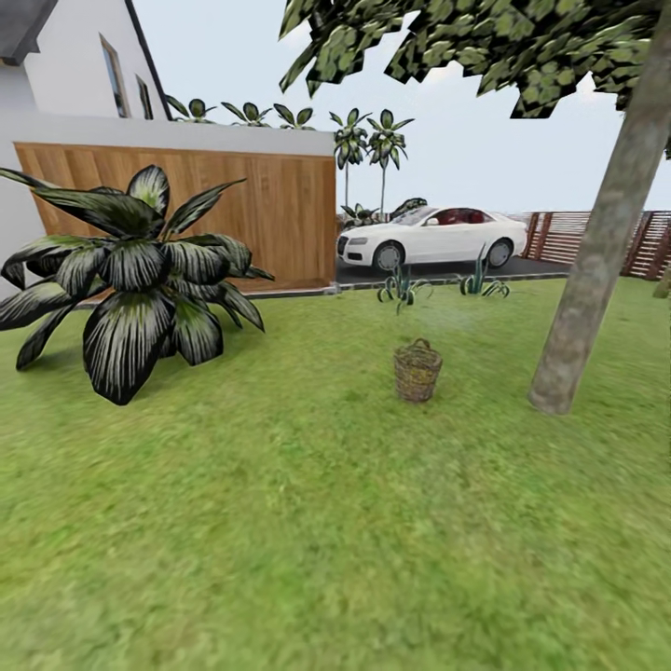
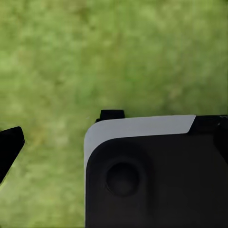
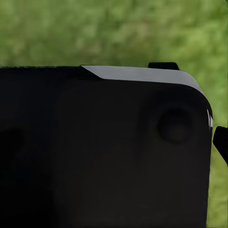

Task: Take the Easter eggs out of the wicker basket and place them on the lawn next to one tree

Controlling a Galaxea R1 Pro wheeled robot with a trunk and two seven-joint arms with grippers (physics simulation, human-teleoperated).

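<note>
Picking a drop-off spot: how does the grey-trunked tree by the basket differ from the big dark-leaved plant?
The tree rises on a tall, leaning bare trunk with its leaves overhead; the dark-leaved plant spreads striped leaves low, with no trunk showing. The tree stands close beside the wicker basket; the plant is farther off. Both grow from the lawn.

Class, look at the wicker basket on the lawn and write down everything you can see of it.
The basket is small in the head view, round, brown, of woven wicker with an open weave. A loop handle arches over its rim. It stands upright on the lawn, touching only grass, a little to the left of the tree trunk's foot and apart from it. Two spiky plants and a white car lie beyond it. What it holds cannot be seen from here; no eggs are visible.
</note>
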